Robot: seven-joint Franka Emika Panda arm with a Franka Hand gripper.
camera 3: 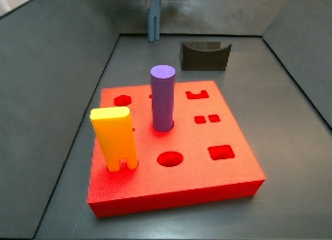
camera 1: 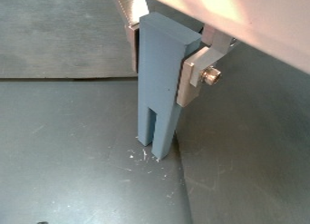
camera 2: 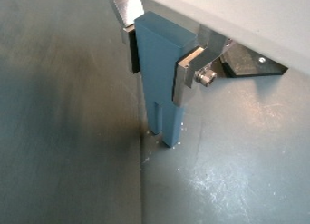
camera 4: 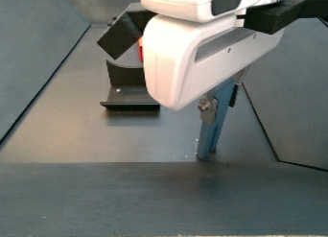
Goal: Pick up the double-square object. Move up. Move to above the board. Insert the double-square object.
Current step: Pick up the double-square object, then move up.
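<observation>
Wrist views both show the jaws (camera 1: 166,48) clamped on the upper part of the double-square object (camera 1: 161,92), its prongs touching the bench (camera 1: 72,164), upright for lifting. Side view: the board (camera 3: 169,181) lies well apart, the fixture (camera 4: 125,87) behind. No writing is legible.

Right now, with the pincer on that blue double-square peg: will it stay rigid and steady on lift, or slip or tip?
The double-square object looks solid, so probably stiff. The pincer grips near its top, so it may swing slightly. Its two prongs rest on the floor; released, something that tall and slim would likely tip.
</observation>
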